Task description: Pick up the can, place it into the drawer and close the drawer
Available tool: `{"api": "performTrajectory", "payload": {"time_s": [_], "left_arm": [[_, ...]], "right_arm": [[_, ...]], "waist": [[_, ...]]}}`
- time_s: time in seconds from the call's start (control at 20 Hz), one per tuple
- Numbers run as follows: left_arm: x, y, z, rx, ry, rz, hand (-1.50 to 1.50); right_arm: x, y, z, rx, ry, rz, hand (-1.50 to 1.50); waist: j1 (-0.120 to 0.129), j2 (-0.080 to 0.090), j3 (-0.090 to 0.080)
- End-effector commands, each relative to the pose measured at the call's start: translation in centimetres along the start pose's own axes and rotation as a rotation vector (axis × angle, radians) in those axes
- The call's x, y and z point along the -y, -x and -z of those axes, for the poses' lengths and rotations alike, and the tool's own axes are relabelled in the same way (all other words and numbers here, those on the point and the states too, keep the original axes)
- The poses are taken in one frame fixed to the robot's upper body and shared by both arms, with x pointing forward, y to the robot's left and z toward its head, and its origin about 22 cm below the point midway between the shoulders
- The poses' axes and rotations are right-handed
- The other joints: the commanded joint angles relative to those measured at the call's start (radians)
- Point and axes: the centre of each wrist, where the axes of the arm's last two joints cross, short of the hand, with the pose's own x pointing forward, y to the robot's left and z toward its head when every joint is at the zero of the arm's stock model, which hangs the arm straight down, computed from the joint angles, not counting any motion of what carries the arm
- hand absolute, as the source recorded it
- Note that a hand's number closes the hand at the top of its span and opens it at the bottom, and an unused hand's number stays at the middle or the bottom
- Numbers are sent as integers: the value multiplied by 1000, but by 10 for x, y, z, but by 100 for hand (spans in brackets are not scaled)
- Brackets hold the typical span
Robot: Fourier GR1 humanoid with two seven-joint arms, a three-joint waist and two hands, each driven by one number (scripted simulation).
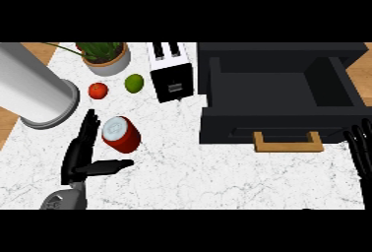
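**Can on counter beside open left hand; drawer open**

Red can point(121, 134) w/ silver top stands upright on the white marble counter point(218, 177), left-centre of the view. Not in the drawer.

Left hand point(81, 153) is just left of the can: fingers straight and pointing up the view alongside it, thumb stuck out to the right below the can. Fingers spread/relaxed, not curled round anything. Can't tell if the fingers actually touch the can's side; they're right next to it. Grey forearm point(65, 199) comes in from the lower edge.

Right hand point(359, 147) shows at the far right edge, near the drawer's front right corner, fingers straight and up, holding nothing.

Black drawer point(280, 93) is pulled open at upper right, inside visible & dark, wooden handle point(288, 142) on its front face, toward the robot. Well apart from the can.

Other stuff on the counter, behind the can: tomato point(98, 90), lime point(134, 82) just right of it, potted plant point(107, 56) at the back, black-and-white toaster point(172, 73) between lime and drawer. Big grey-white cylinder point(33, 88) sits at far left, near the tomato.
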Motion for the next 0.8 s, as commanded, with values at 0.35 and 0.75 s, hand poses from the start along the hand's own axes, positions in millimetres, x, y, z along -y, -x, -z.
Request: {"api": "performTrajectory", "payload": {"time_s": [0.35, 0.75], "left_arm": [[-1, 23, 7, -38, -31, -11, -150], [9, 30, 26, -41, -19, -27, -150]], "right_arm": [[10, -8, 9, 16, 9, 23, -150], [-5, -10, -9, 18, -1, 5, -150]], "waist": [[0, 0, 0], [-3, 0, 0]]}}
